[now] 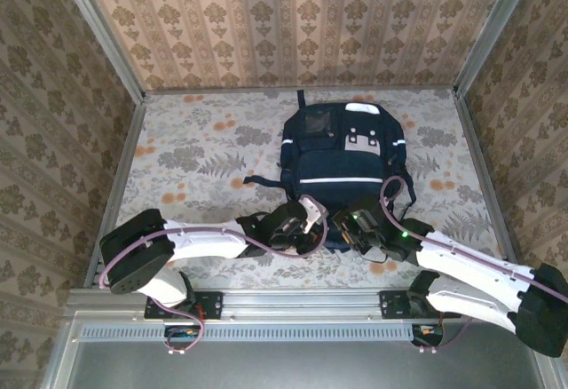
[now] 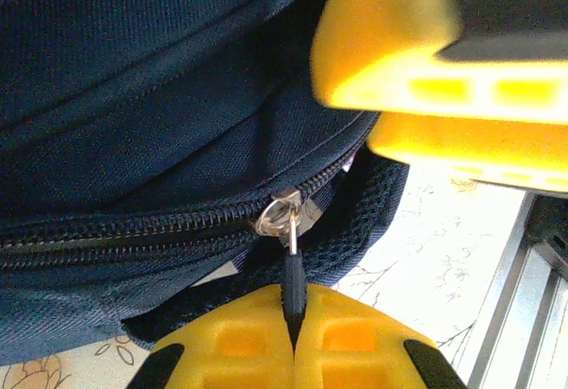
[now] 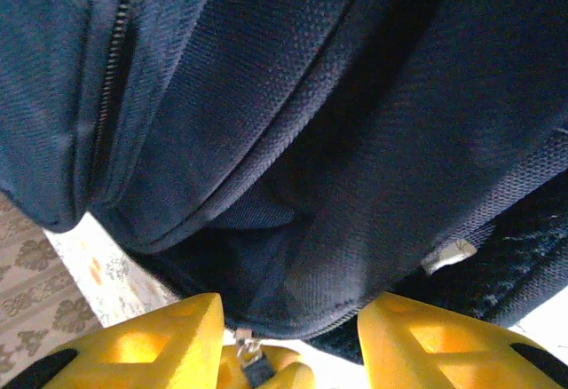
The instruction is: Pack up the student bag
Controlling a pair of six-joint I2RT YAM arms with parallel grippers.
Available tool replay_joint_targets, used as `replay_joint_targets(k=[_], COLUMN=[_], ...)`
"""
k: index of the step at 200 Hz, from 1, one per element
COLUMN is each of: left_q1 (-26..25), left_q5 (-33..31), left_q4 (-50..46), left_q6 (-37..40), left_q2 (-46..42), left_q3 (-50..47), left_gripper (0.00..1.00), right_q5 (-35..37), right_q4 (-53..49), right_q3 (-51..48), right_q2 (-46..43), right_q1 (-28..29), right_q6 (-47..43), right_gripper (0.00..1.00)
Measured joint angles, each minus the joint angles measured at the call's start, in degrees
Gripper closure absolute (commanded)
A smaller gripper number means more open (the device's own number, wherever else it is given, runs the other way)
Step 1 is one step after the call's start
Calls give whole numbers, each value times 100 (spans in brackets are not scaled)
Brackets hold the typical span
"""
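Student bag (image 1: 342,162): left fingers (image 2: 240,353) clamp its near-edge zipper pull (image 2: 291,278), right fingers (image 3: 133,345) apart.

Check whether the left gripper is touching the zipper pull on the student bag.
Touching. The left wrist view shows the left gripper pinched shut on the dark zipper pull hanging from the student bag.

The left arm (image 1: 204,242) lies low with its elbow out to the side and its forearm reaching inward. The left tool (image 2: 293,327) is pinched tight on a zip pull (image 2: 291,278). The right arm (image 1: 470,273) mirrors it, and the right tool (image 3: 288,313) stands just beside, its jaws parted.
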Motion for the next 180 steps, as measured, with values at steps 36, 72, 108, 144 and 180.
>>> replay_joint_targets(k=[36, 72, 108, 144, 180], left_q1=[-4, -4, -4, 79, 289], left_q5=[-4, -39, -192, -369, -522], left_q4=[-7, -26, -20, -76, -267], left_q6=[4, 22, 24, 22, 20], left_q2=[4, 4, 2, -50, -256], left_q3=[4, 0, -59, -120, -179], left_gripper=[100, 100, 100, 100, 100], right_q5=[249, 358, 369, 389, 393], right_q4=[358, 662, 767, 741, 739], right_q3=[-166, -291, -299, -297, -297], right_q2=[125, 374, 485, 485, 479], right_q1=[-2, -76, -144, -149, -149], right_q6=[190, 247, 151, -105, -271], right_gripper=[60, 78, 100, 100, 100])
